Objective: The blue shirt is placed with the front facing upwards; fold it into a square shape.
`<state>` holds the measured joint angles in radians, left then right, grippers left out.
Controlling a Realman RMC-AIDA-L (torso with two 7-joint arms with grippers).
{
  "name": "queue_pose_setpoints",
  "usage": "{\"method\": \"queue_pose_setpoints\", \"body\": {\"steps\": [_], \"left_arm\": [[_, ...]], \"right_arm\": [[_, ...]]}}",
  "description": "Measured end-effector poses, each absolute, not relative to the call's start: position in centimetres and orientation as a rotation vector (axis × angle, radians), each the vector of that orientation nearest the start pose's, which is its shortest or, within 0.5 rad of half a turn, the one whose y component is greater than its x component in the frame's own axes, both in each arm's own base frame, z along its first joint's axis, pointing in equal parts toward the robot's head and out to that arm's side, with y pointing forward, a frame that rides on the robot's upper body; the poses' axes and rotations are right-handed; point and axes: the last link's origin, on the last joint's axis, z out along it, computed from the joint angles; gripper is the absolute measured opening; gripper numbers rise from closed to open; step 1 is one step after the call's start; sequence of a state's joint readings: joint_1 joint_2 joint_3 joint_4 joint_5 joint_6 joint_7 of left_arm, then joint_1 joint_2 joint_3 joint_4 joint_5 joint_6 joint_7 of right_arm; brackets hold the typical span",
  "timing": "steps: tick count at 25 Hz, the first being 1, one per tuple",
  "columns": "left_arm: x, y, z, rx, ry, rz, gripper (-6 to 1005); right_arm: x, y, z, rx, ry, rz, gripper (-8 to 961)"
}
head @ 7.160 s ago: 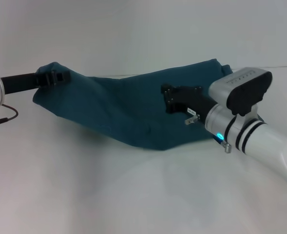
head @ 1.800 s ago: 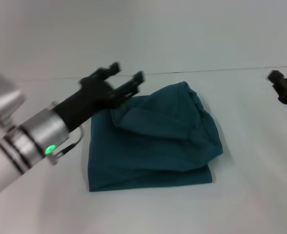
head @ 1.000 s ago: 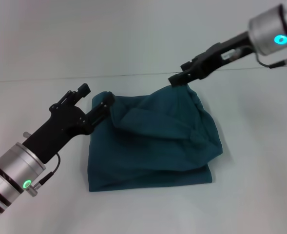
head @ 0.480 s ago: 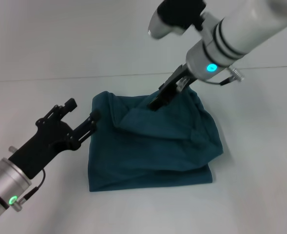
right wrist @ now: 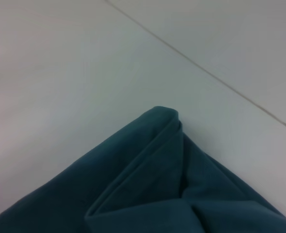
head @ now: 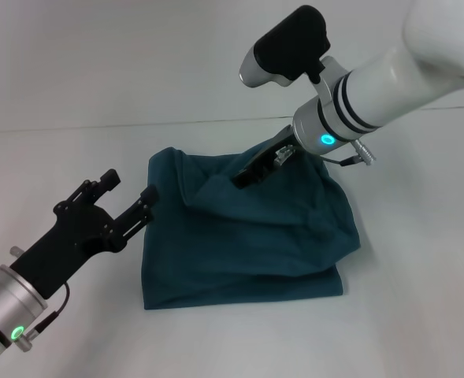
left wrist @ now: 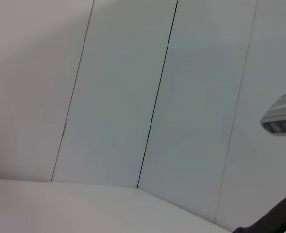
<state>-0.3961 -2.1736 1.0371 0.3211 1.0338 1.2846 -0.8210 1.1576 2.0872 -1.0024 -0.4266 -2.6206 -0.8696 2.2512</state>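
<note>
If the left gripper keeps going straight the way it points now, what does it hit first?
Most likely the blue shirt. The left gripper sits open beside the shirt's left edge, fingers aimed toward its far-left corner. Depth is unclear from the head view, so it might pass just over the fabric.

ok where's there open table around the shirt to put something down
Bare table lies in front of the shirt and to its right. Behind it, a strip runs to the wall. Crowded: the left end effector at its left edge, the right end effector over its back.
</note>
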Motion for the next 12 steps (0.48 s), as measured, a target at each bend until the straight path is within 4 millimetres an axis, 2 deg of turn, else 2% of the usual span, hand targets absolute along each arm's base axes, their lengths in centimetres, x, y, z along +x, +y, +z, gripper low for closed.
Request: {"method": "queue_pose_setpoints", "body": {"steps": [6, 12], "left_arm": [[-27.1, 31.7, -4.9, -2.084, -0.631, -1.056, 781], [-27.0, 31.8, -4.9, -2.083, -0.627, -1.056, 780]], "right_arm": [[15.5, 46.6, -7.0, -2.469, 0.812, -0.164, 654], [16.1, 46.4, -7.2, -2.464, 0.839, -0.156, 654]]}}
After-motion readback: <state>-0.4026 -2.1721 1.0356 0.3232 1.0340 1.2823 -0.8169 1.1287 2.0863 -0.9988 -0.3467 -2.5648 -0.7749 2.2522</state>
